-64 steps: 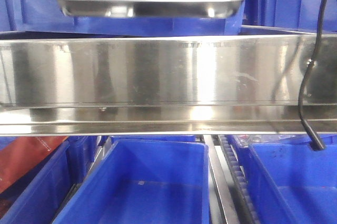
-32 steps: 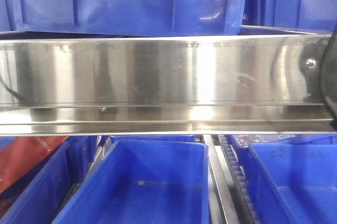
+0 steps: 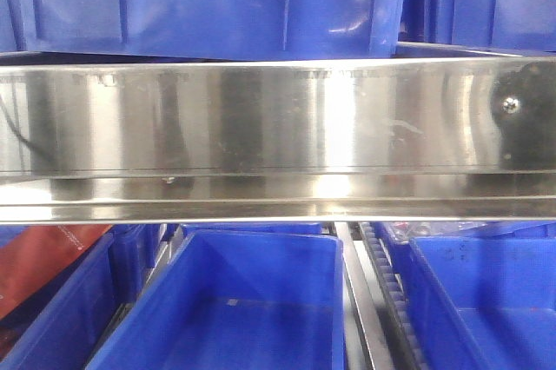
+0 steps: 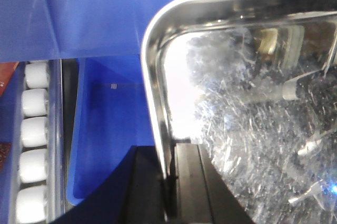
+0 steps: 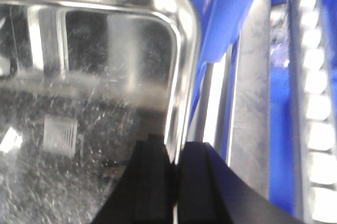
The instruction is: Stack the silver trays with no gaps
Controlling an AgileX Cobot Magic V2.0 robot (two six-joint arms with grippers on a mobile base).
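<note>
silver tray: polished stainless steel, rim mirror-bright, floor hazed with fine scratches. from the right wrist, the same scuffed shine on its floor and a glossy rim. left gripper and right gripper are matt black. shelf band is brushed steel with a streaky sheen. blue bin is smooth plastic, faintly glossy. rollers are white and smooth.
</note>
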